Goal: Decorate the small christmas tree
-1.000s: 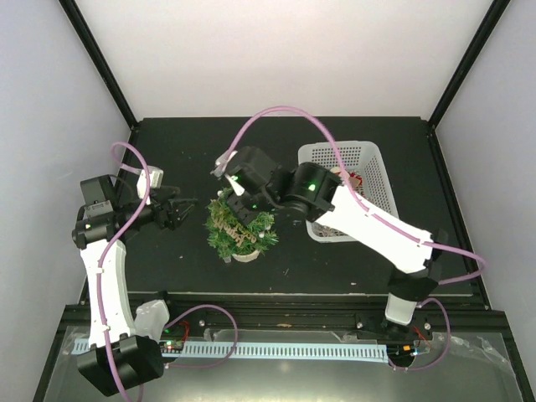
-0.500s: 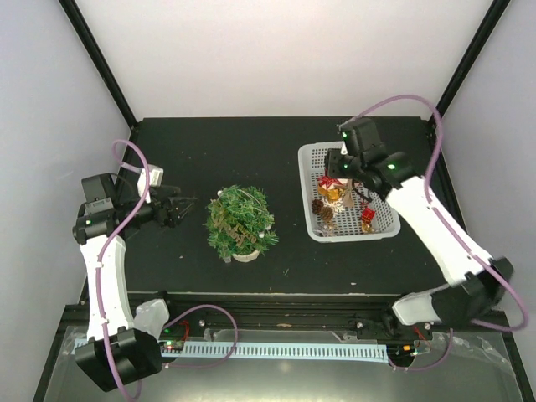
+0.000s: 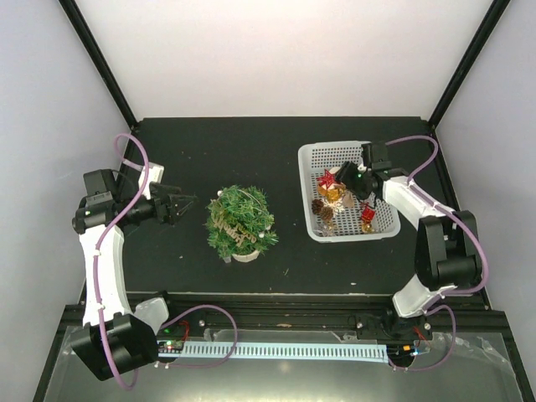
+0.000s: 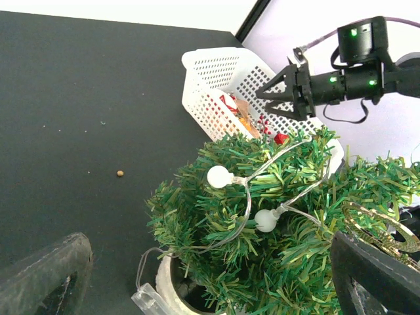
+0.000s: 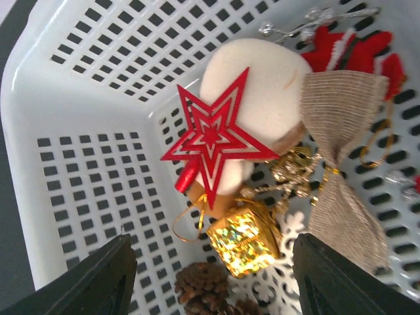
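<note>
The small christmas tree (image 3: 240, 222) stands mid-table on a pale round base (image 3: 245, 254). A clear light string with white bulbs (image 4: 218, 176) and a gold wire ornament (image 4: 380, 230) hang on its branches. My left gripper (image 3: 186, 201) is open just left of the tree, and in the left wrist view its fingers frame the tree (image 4: 275, 216). My right gripper (image 3: 342, 186) is open and empty above the white basket (image 3: 374, 155). Below it lie a red star (image 5: 213, 141), a gold gift box (image 5: 244, 239) and a pine cone (image 5: 203, 282).
The basket (image 5: 79, 164) also holds a burlap bow (image 5: 341, 177), a white round ornament (image 5: 252, 92) and red pieces (image 5: 354, 46). A small battery box (image 4: 147, 300) lies by the tree's base. Black frame posts stand at the table's back corners.
My right arm has swung from over the tree to the basket and lowered into it, its jaws opening wider. The left arm has barely shifted.
</note>
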`<act>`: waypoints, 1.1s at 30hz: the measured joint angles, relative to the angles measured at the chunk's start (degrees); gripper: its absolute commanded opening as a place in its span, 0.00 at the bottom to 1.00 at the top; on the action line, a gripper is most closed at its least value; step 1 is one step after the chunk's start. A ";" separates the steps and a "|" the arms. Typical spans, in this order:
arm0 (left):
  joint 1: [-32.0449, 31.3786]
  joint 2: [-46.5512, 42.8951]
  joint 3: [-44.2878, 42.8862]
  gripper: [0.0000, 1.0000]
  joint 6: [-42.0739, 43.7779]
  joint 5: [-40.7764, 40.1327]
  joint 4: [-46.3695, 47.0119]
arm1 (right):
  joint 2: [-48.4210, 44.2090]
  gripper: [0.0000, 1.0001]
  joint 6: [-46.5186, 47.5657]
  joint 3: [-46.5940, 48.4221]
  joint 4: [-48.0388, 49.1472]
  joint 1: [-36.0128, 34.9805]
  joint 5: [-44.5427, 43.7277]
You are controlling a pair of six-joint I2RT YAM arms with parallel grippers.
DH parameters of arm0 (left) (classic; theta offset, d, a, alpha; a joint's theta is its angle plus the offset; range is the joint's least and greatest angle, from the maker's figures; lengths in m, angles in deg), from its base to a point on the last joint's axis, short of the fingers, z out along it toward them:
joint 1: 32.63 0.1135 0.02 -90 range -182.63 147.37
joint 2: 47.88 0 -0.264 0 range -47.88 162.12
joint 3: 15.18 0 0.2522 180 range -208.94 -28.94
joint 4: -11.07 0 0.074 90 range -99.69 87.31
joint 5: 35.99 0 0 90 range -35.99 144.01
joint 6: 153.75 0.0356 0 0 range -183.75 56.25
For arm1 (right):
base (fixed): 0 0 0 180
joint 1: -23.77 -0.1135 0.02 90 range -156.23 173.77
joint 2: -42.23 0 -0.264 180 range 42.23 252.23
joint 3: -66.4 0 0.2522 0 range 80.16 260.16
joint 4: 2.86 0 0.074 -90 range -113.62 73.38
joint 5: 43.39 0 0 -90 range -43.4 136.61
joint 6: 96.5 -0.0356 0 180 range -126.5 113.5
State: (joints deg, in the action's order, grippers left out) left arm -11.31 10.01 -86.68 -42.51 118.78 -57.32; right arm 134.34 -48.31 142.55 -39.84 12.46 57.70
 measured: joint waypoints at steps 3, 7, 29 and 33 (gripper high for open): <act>0.00 0.00 0.02 0.99 -0.02 0.02 0.02 | 2.19 0.65 -2.08 -1.11 5.27 0.87 2.97; 0.00 0.00 0.02 0.99 -0.04 0.02 0.02 | 5.18 0.63 -5.22 -3.26 11.96 1.77 6.82; 0.00 0.00 0.13 0.99 -0.87 -0.02 0.26 | 16.33 0.54 -9.77 1.31 15.87 2.47 6.64; 0.00 0.00 0.13 0.99 -0.87 -0.02 0.26 | 17.03 0.55 -9.75 1.33 16.15 2.45 6.69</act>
State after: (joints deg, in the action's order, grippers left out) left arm -11.31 10.01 -86.54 -43.39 118.76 -57.06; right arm 151.37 -58.05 143.88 -23.69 14.91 64.39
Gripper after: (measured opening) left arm 0.989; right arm 0.545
